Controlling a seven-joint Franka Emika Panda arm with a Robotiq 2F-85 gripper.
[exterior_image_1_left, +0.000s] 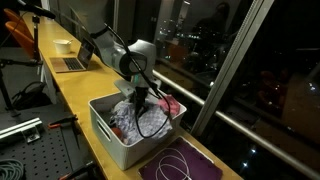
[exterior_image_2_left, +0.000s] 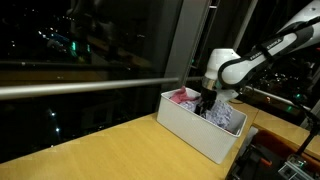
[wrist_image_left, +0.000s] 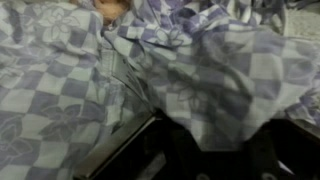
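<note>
Down inside the white bin on the wooden counter, my gripper sits low against the checkered lilac cloth, which lies heaped beside a pink cloth. My jaws are partly open; whether they are closing on it, I cannot tell. A purple mat lies just beside the bin. The lilac cloth is bunched and shows no clear long axis.

A rumpled cloth, checked lavender and white with a faint flower print, fills nearly the whole wrist view, above the dark gripper at the bottom edge and below a small pinkish patch.
</note>
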